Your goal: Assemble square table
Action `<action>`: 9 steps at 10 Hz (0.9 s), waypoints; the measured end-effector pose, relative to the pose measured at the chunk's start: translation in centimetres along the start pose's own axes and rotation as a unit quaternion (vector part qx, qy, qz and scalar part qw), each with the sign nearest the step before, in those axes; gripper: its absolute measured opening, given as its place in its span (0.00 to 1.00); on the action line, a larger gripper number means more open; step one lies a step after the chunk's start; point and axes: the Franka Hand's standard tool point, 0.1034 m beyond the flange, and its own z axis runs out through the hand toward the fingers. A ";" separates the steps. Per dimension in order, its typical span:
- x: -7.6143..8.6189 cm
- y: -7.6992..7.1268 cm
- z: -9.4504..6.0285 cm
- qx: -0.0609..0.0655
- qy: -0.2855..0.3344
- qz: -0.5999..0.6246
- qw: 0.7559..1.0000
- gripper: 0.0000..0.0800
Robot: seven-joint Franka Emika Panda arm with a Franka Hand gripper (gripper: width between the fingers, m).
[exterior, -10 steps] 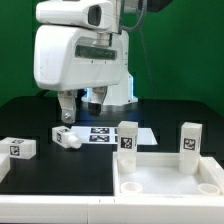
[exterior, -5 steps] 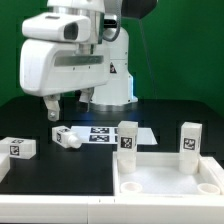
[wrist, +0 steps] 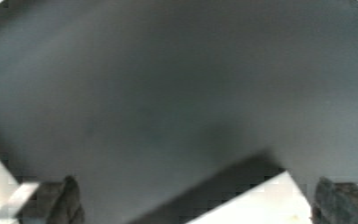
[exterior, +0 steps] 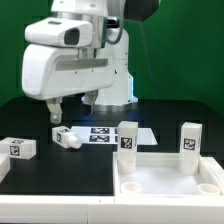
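Where the desk ends in its near corner on the exterior view's right, the tabletop lies with one upright leg and a second upright leg at its far corners. A third leg lies by the opposite edge. Farther back, the claw hangs open and empty above a fourth leg lying beside the marker board.

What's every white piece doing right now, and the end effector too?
end effector: open, empty.
tabletop: flat, rim up.
corner leg, exterior view's left: upright.
corner leg, exterior view's right: upright.
middle leg: lying down, loose.
leg at the exterior view's left edge: lying loose.
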 end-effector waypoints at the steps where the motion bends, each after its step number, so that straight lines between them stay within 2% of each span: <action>1: -2.3 -0.9 1.2 -0.002 -0.001 -0.004 1.000 0.81; 3: -6.3 -1.6 2.9 -0.019 0.001 -0.085 0.996 0.81; 4: -6.9 -1.6 2.9 -0.016 0.001 -0.122 0.992 0.81; 6: -6.8 -1.6 2.9 -0.017 -0.001 -0.170 0.985 0.81; 8: -6.9 -1.6 3.0 -0.016 -0.002 -0.174 0.985 0.81; 9: -7.2 -1.6 3.5 -0.020 -0.003 -0.169 0.985 0.81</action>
